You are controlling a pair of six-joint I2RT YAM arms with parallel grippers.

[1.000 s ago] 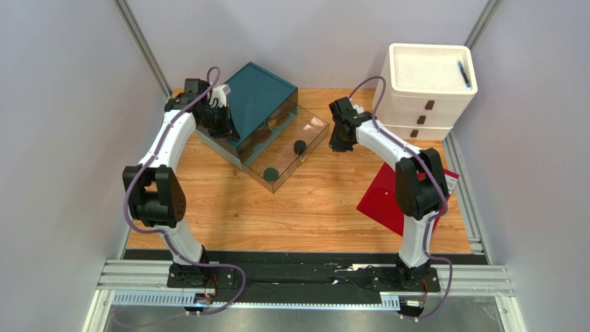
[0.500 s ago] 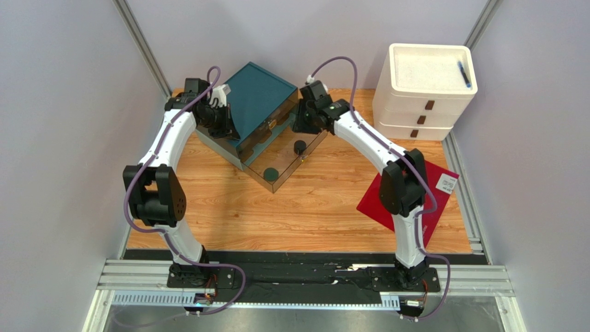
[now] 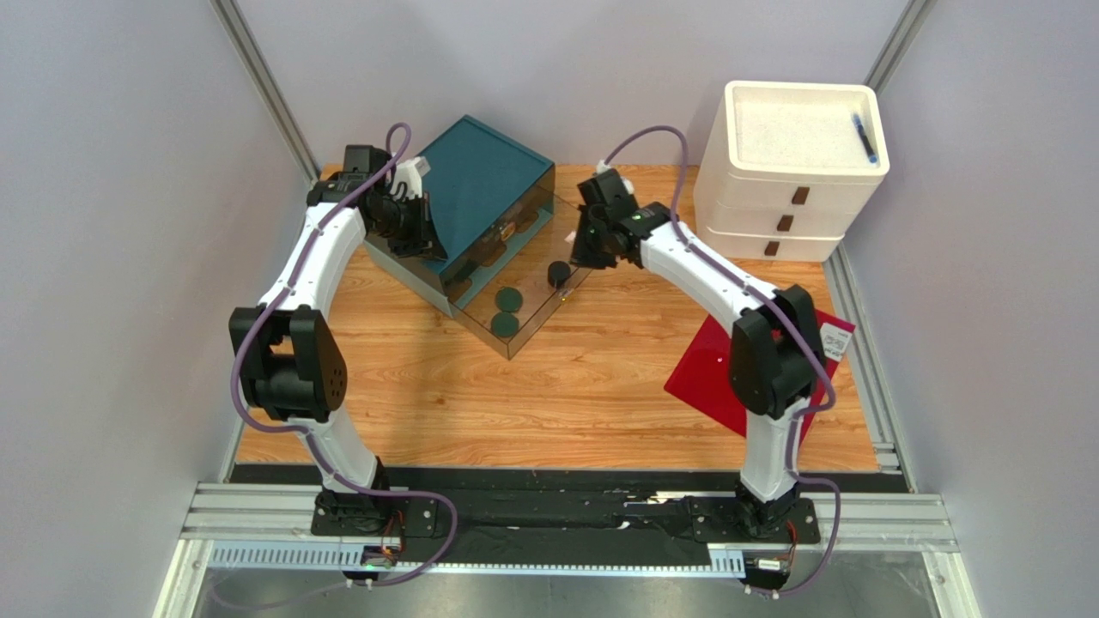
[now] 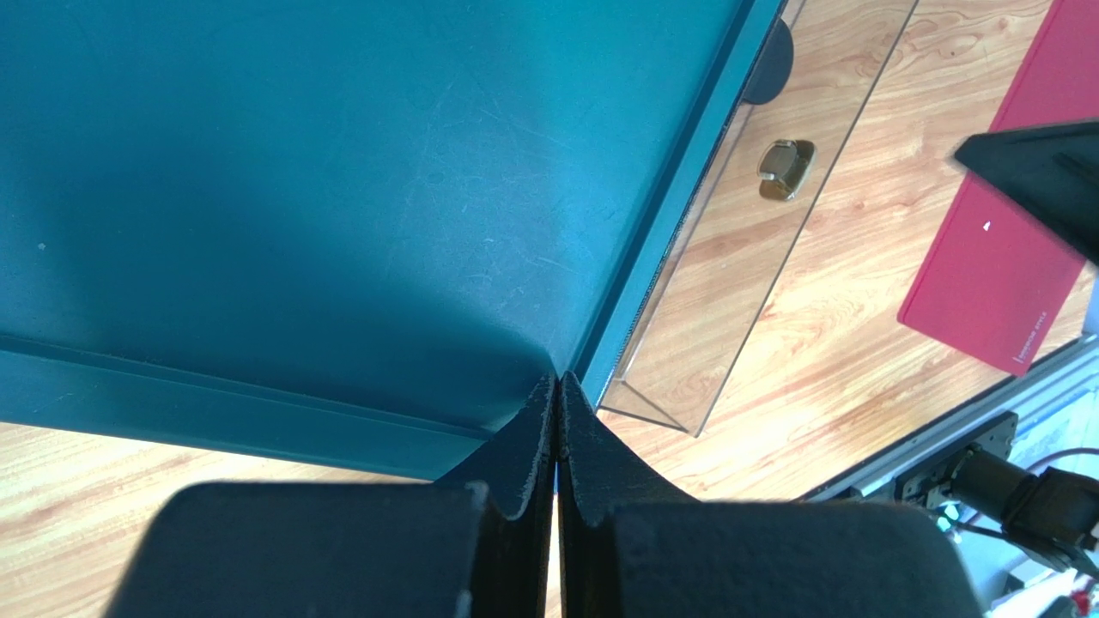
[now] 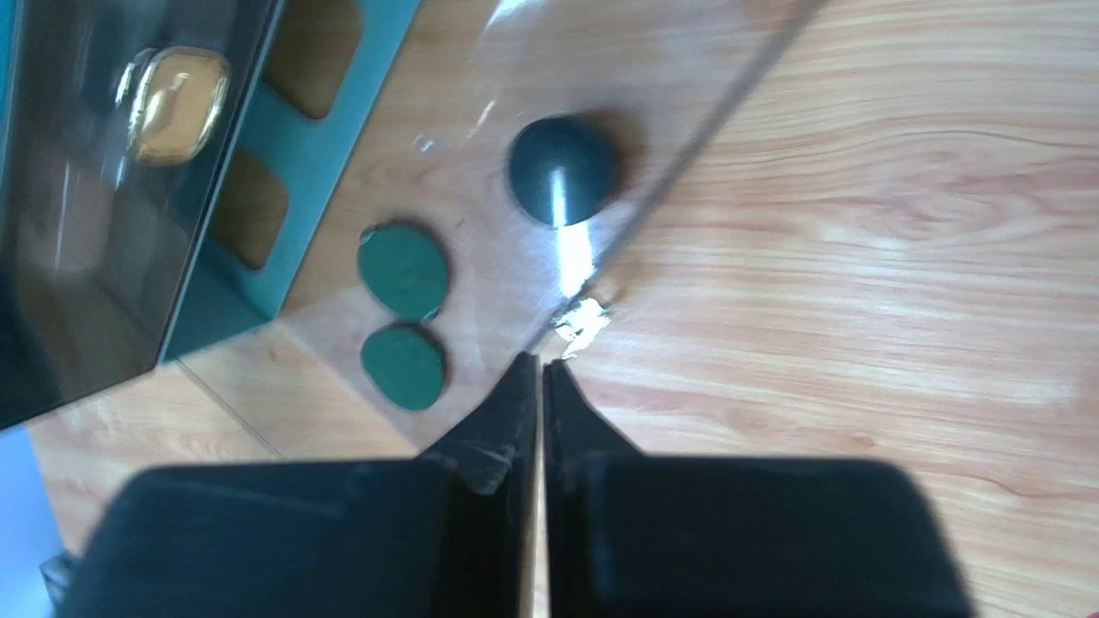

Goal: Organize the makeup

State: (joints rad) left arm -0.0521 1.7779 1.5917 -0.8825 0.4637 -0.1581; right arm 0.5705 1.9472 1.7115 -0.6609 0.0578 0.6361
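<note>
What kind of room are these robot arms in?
Probably a robot test booth: two arms bolted to a metal rail, plain grey walls closing in a wooden table, white drawers set out.

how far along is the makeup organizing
Done: three compacts sit in the open clear drawer of the teal box. In hand: nothing; the right claw shut empty over the drawer's front edge, the left claw shut beside the box. Left: likely closing the drawer; no other makeup in view.

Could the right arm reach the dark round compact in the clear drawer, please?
Probably yes: the right end effector hovers, shut, near the dark compact in the drawer, and nothing covers it, though it must open first.
</note>
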